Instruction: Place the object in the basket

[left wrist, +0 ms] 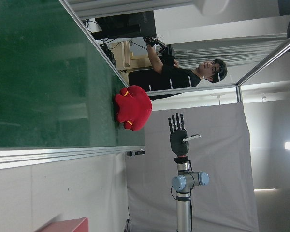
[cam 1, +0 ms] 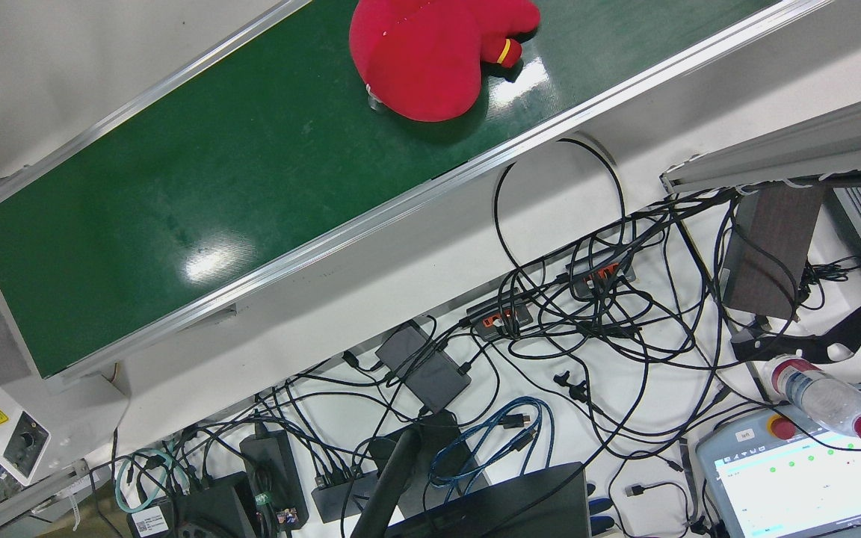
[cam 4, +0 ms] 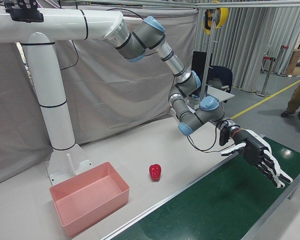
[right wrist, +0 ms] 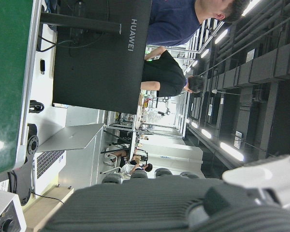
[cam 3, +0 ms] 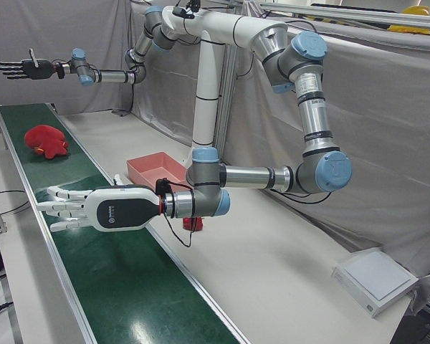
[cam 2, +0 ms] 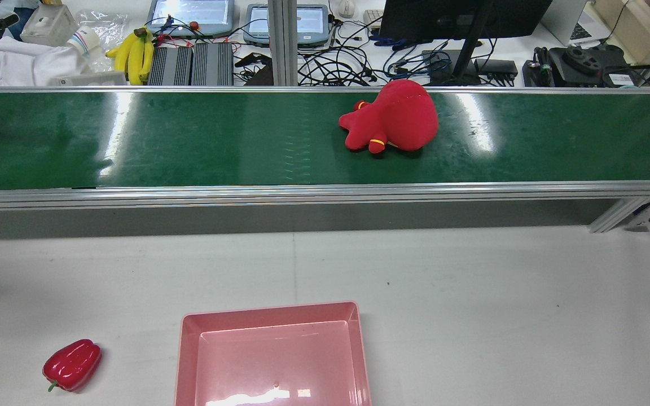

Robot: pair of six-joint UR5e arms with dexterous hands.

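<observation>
Green conveyor belt (cam 2: pixel 189 141) ran across the far side of the station, and only the rear view took in its whole width along with the grey table (cam 2: pixel 471 293) before it. On the belt lay the red plush toy (cam 2: pixel 398 117), right of centre in that view, touching nothing else. The front view showed the same toy close up at its top edge, plus the cable tangle (cam 1: pixel 587 329) and a plastic bottle (cam 1: pixel 826 400) on the operators' desk, but no arm at all.

Near the table's front edge sat the pink basket (cam 2: pixel 189 349), holding nothing. Left of it, apart from it, lay a red bell pepper (cam 2: pixel 72 365).

Only the left hand's fingers appeared in the rear view. The left-front view showed the left hand (cam 3: pixel 93 209) stretched flat above the belt, fingers spread, holding nothing, and the right hand (cam 3: pixel 20 68) raised far off above the belt's other end, also splayed and carrying nothing. The right-front view showed only the left hand, spread out over the belt.
</observation>
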